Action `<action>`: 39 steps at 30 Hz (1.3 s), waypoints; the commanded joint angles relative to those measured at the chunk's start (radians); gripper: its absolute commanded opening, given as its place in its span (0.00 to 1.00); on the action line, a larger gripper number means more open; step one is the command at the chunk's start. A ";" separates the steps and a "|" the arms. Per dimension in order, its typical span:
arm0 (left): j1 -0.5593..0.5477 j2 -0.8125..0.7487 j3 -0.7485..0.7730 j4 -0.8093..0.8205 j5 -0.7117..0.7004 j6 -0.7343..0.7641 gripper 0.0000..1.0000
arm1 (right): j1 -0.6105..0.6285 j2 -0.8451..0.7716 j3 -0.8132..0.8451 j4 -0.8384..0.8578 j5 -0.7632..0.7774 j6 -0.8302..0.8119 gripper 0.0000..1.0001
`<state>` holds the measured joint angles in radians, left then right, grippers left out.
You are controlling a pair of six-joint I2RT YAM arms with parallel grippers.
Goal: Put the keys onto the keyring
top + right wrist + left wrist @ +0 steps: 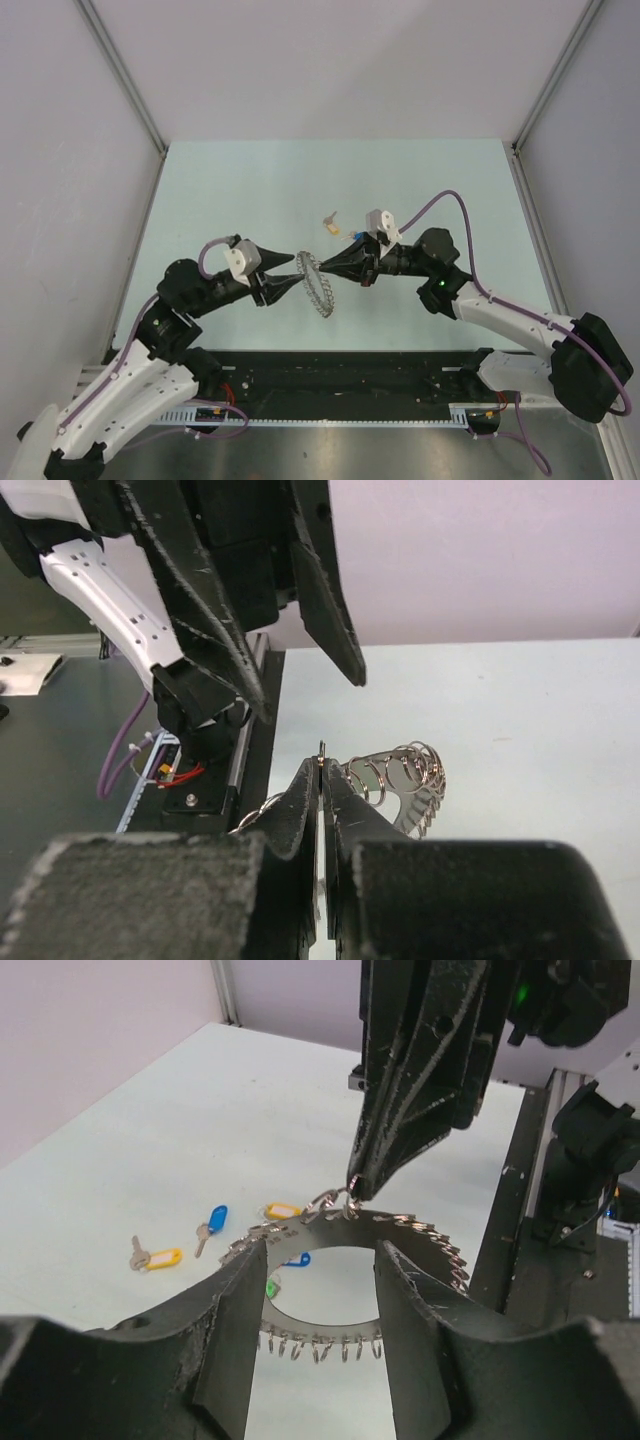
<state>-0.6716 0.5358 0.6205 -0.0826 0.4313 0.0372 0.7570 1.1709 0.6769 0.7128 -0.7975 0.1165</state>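
"Where's there room to get through?"

"The far half of the tabletop, and down both sides. The middle's blocked: the keyring hangs between the left claw and right claw, nearly tip to tip. The keys lie just beyond it."

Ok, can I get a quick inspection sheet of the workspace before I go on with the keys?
Surface: pale green table, bare parts look clean.
Job's things: keyring held up by its rim; yellow-tagged key and blue-tagged key lie loose on the table; more tags sit by the ring, and I cannot tell whether they are threaded.
Clutter: nothing seen.
Grippers: right gripper shut on the keyring; left gripper open, fingers just short of the ring.
Cables: purple cables loop over both arms, clear of the ring.
Surroundings: pale walls, metal frame posts.
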 commanded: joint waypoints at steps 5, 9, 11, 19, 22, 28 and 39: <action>0.020 0.075 -0.016 0.193 0.122 -0.134 0.46 | 0.010 -0.037 -0.039 0.269 0.006 0.109 0.00; 0.021 0.108 -0.005 0.199 0.185 -0.142 0.42 | 0.015 -0.040 -0.046 0.287 0.014 0.114 0.00; 0.021 0.122 -0.005 0.201 0.214 -0.140 0.41 | 0.019 -0.040 -0.046 0.292 0.012 0.114 0.00; 0.021 0.150 0.004 0.208 0.294 -0.134 0.34 | 0.031 -0.030 -0.048 0.292 0.014 0.107 0.00; 0.021 0.144 0.001 0.213 0.311 -0.134 0.32 | 0.031 -0.024 -0.048 0.292 0.014 0.106 0.00; 0.023 0.127 -0.005 0.234 0.336 -0.146 0.29 | 0.039 -0.010 -0.046 0.289 0.011 0.094 0.00; 0.023 0.121 -0.008 0.253 0.357 -0.166 0.27 | 0.042 0.001 -0.048 0.283 0.009 0.080 0.00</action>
<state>-0.6441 0.6601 0.6075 0.1040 0.7177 -0.0986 0.7906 1.1625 0.6220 0.9463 -0.8028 0.2173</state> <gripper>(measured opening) 0.279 0.012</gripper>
